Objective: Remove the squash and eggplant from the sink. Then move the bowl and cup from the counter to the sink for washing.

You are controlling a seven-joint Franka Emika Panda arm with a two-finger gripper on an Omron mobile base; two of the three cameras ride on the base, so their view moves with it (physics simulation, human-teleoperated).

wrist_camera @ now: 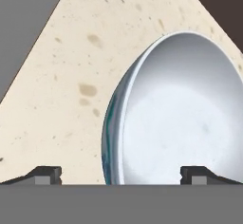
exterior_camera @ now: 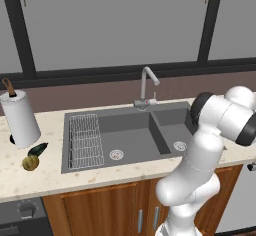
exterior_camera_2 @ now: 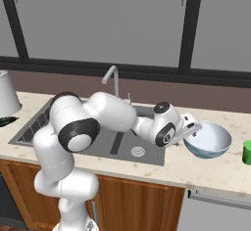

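The arm [exterior_camera_2: 73, 142] is built of glossy white, rounded shell segments, fat and tubular, with black bands and black circular caps at the joints; one large dark cap sits at about 9 o'clock in the right base view. Its wrist ends in a smaller white knuckle with a black disc face ringed in light grey, followed by a flat pale grey hand block. In the hand view the gripper [wrist_camera: 121, 174] shows two small dark grey finger tips [wrist_camera: 47, 174], blocky with stepped tops, at 7 and 5 o'clock.
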